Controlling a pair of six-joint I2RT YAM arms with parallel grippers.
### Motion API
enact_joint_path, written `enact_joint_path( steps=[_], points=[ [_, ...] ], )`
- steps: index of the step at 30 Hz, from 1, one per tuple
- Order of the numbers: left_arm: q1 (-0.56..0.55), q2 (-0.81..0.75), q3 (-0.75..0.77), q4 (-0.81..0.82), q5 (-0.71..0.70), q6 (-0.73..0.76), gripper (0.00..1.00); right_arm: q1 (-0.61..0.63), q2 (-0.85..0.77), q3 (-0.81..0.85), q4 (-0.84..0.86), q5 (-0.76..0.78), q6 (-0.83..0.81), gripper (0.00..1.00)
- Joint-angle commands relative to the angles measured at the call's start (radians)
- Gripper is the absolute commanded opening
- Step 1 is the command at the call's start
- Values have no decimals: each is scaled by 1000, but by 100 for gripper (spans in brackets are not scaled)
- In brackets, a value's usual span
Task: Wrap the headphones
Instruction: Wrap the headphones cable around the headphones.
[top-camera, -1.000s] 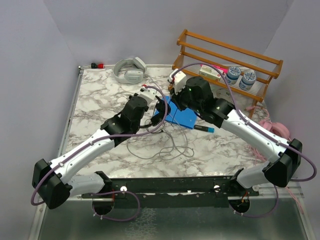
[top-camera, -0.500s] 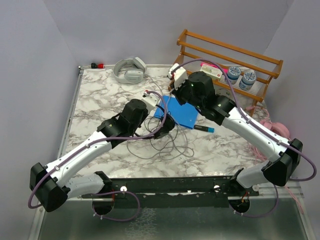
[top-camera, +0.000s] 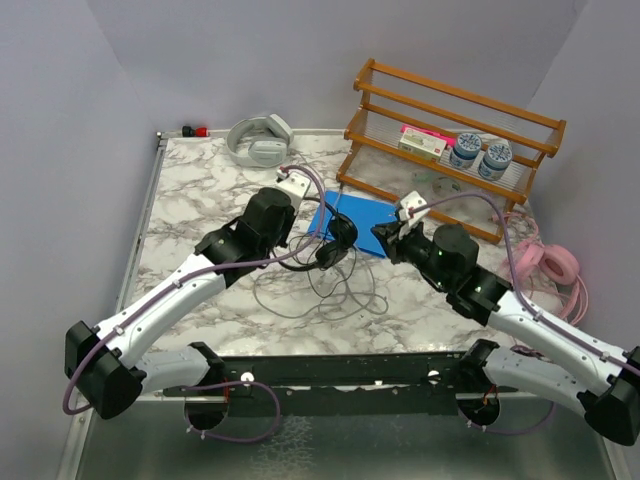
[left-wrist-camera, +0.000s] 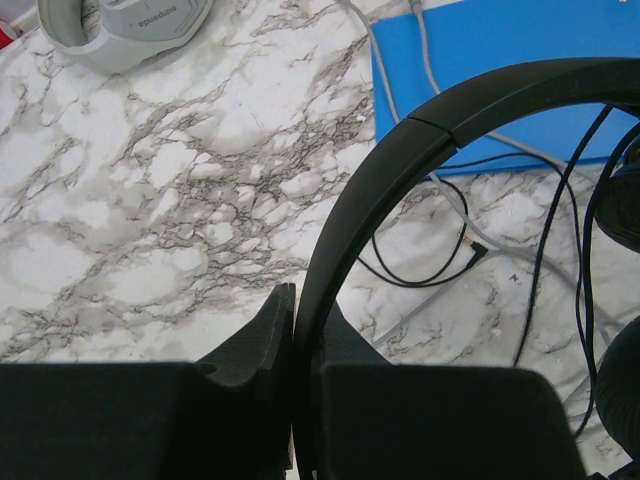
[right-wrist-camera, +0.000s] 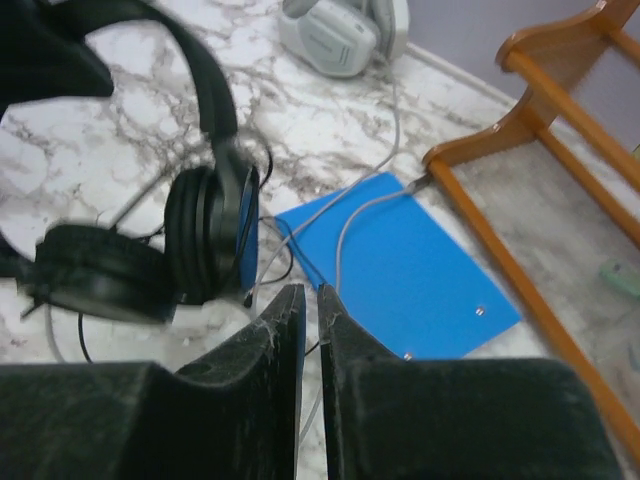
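Marble worktop (top-camera: 190, 200), lilac walls (top-camera: 60, 150) | left tool (left-wrist-camera: 300, 312) clamps headband of black headphones (left-wrist-camera: 400, 150) | right tool (right-wrist-camera: 311, 296) barely parted, empty

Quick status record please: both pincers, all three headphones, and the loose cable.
left pincer: shut on the headband of the black headphones
right pincer: close to the black earcups, fingers almost together; it grips nothing
black cable: loose loops on the table, not wrapped
grey-white headphones: far left corner, clear of both arms
pink headphones: right edge of the table
blue pad: flat, a grey cable lies across it
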Motion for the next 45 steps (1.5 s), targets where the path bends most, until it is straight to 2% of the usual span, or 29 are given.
enact_joint_path(
  steps=[1,4,7,10,13,16,23,29,35,40,43,45],
  points=[
    [46,-20,57,13,112,-112,0,-4,-91,-218,301,-56,116,19],
    [83,-7,94,-38,150,-191,0,-5,-117,-331,439,-53,161,23],
    [98,27,177,-122,176,-259,0,-4,-85,-377,517,-86,185,37],
    [99,26,232,-152,224,-300,0,-4,-36,-380,574,-203,183,55],
    [100,8,256,-157,265,-319,0,-4,1,-428,737,-325,169,73],
    [101,4,278,-178,269,-325,0,-4,46,-457,844,-361,175,83],
    [100,-16,322,-197,278,-337,0,-4,106,-426,835,-407,176,84],
    [100,-39,329,-206,295,-360,0,-4,109,-469,881,-266,170,84],
    [100,-47,318,-208,339,-393,0,-4,166,-435,863,-160,143,82],
    [100,-34,329,-210,371,-410,0,-7,239,-420,951,-40,122,81],
    [100,-29,344,-211,393,-413,0,-14,304,-411,1027,-72,114,80],
    [100,-23,358,-214,415,-413,0,-25,364,-426,1161,-117,134,79]
  ],
)
